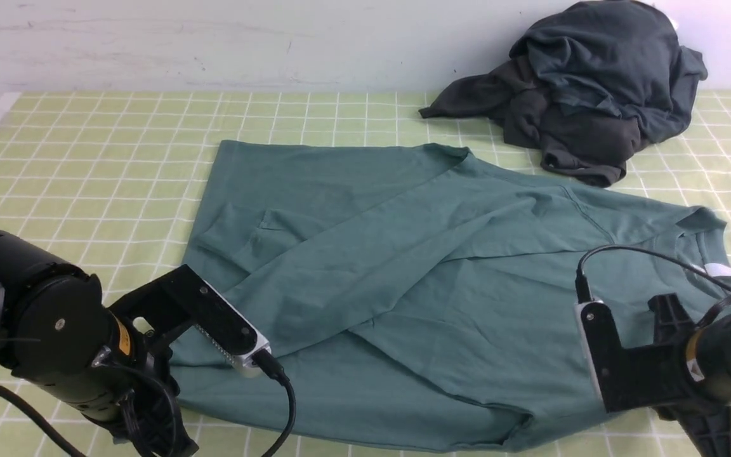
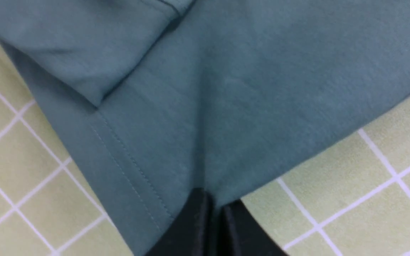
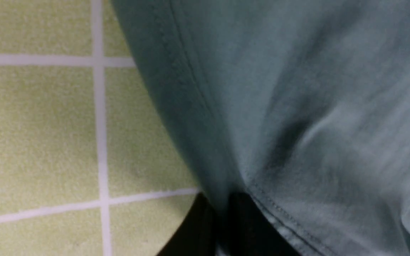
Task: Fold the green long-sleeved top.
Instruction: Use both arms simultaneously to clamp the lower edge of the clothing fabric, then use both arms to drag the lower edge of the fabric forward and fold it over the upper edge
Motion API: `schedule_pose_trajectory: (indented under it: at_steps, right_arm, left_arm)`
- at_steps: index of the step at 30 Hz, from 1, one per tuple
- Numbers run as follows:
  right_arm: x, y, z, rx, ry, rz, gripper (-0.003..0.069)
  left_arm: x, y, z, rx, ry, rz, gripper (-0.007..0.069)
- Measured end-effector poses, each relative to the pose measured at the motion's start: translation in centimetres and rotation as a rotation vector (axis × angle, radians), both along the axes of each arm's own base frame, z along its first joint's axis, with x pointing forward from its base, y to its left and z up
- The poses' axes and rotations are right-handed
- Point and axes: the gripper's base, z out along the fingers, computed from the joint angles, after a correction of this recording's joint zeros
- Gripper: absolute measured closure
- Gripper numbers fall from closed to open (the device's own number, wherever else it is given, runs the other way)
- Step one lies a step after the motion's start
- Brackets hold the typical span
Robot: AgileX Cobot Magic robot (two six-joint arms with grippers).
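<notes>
The green top (image 1: pixel 403 285) lies spread out in the middle of the surface (image 1: pixel 86 139). The surface is yellow-green with white lines. The neck of the top is at 3 o'clock and its bottom edge is at 9 o'clock. The sleeves are folded in and lie crossed over the body. A small white tag (image 1: pixel 724 271) shows by the neck.

The left hand (image 2: pixel 216 209) is at about 7 o'clock of the top, at the near corner of the bottom edge. Its two black fingers (image 2: pixel 190 227) are squeezed together. The corner of the top is pinched between them. The cloth makes a little ridge that runs away from the fingers.

The right hand (image 3: pixel 222 209) is at about 4 o'clock of the top, on the near edge close to the neck. Its fingers are pressed together too. A bit of the top's stitched edge is caught between them.

A heap of dark clothes (image 1: pixel 594 89) sits at 1 o'clock, at the far side of the surface by the wall (image 1: pixel 213 44). It is very near the far edge of the top. I cannot tell if the two touch.
</notes>
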Motion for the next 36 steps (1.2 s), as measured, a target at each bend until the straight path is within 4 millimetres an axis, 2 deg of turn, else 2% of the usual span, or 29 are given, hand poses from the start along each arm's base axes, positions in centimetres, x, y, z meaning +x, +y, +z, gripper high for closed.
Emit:
schedule_pose_trajectory:
  at_steps: [4,5,6,7,8,9,11,12,15,17,18,19,20,21,22,24,26,27,28,29,31,32,33,34,36]
  right_arm:
    - [-0.3,-0.2,2.4,0.041,-0.080,-0.069,0.0659]
    - [-0.1,-0.3,4.0,0.073,-0.135,-0.115,0.0660]
    - [0.2,-0.4,4.8,0.091,-0.164,-0.140,0.0661]
    - [1.1,-0.6,6.1,0.122,-0.212,-0.188,0.0662]
    - [1.3,-0.7,6.3,0.127,-0.220,-0.195,0.0662]
    - [2.6,-1.1,7.6,0.165,-0.271,-0.254,0.0662]
    - [3.7,-1.4,8.3,0.191,-0.305,-0.289,0.0662]
    - [6.1,-1.7,9.2,0.240,-0.356,-0.343,0.0662]
    - [9.5,-2.1,9.6,0.279,-0.401,-0.385,0.0662]
    - [12.0,-2.1,9.3,0.287,-0.415,-0.399,0.0662]
    - [12.6,-2.2,9.2,0.288,-0.418,-0.402,0.0662]
    - [15.0,-2.3,8.9,0.293,-0.435,-0.415,0.0662]
    - [16.2,-2.4,8.1,0.288,-0.425,-0.422,0.0662]
    - [16.5,-2.5,8.0,0.287,-0.425,-0.425,0.0662]
    - [18.7,-2.5,6.9,0.283,-0.424,-0.437,0.0662]
    - [20.8,-2.7,5.8,0.282,-0.423,-0.457,0.0662]
    - [21.9,-2.9,5.0,0.295,-0.422,-0.482,0.0659]
    - [23.3,-3.1,4.0,0.334,-0.422,-0.538,0.0647]
    - [23.8,-3.3,3.6,0.351,-0.421,-0.567,0.0634]
    - [24.6,-3.7,3.2,0.391,-0.426,-0.628,0.0601]
    - [25.0,-4.0,2.8,0.408,-0.424,-0.665,0.0569]
    - [25.3,-4.5,2.4,0.433,-0.420,-0.726,0.0503]
    - [25.3,-4.5,2.5,0.438,-0.421,-0.731,0.0496]
    - [25.4,-4.7,2.7,0.464,-0.423,-0.784,0.0427]
    - [25.5,-4.8,3.2,0.491,-0.419,-0.848,0.0368]
  left_arm:
    - [0.6,0.0,1.2,-0.018,-0.003,0.078,0.0618]
    - [1.2,0.2,2.0,-0.034,-0.027,0.124,0.0618]
    - [1.8,0.4,2.6,-0.051,-0.052,0.160,0.0618]
    - [2.9,0.8,3.4,-0.075,-0.093,0.208,0.0618]
    - [3.0,0.8,3.6,-0.079,-0.099,0.214,0.0618]
    - [4.9,1.3,4.7,-0.110,-0.160,0.265,0.0618]
    - [6.2,1.6,5.2,-0.125,-0.195,0.287,0.0618]
    - [8.8,2.0,6.1,-0.150,-0.255,0.318,0.0618]
    - [13.6,2.2,6.9,-0.184,-0.343,0.350,0.0618]
    - [16.8,2.0,6.5,-0.193,-0.369,0.358,0.0618]
    - [17.6,2.0,6.5,-0.196,-0.380,0.359,0.0618]
    - [20.7,1.6,6.7,-0.208,-0.422,0.357,0.0618]
    - [22.4,1.3,5.8,-0.207,-0.422,0.357,0.0618]
    - [22.9,1.2,6.3,-0.214,-0.442,0.357,0.0618]
    - [25.8,0.8,4.7,-0.212,-0.446,0.358,0.0618]
    - [28.8,0.4,3.9,-0.218,-0.474,0.358,0.0618]
    - [30.3,0.1,2.2,-0.214,-0.464,0.360,0.0618]
    - [32.1,-0.1,0.8,-0.215,-0.471,0.363,0.0613]
    - [33.0,-0.1,0.4,-0.220,-0.488,0.364,0.0601]
    - [34.3,-0.1,-1.2,-0.224,-0.482,0.378,0.0568]
    - [34.9,0.1,-2.2,-0.230,-0.475,0.396,0.0532]
    - [35.8,0.6,-3.8,-0.250,-0.460,0.442,0.0444]
    - [35.9,0.7,-3.9,-0.251,-0.459,0.447,0.0433]
    - [36.2,1.5,-4.6,-0.264,-0.452,0.494,0.0328]
    - [36.4,2.3,-4.2,-0.280,-0.457,0.537,0.0218]
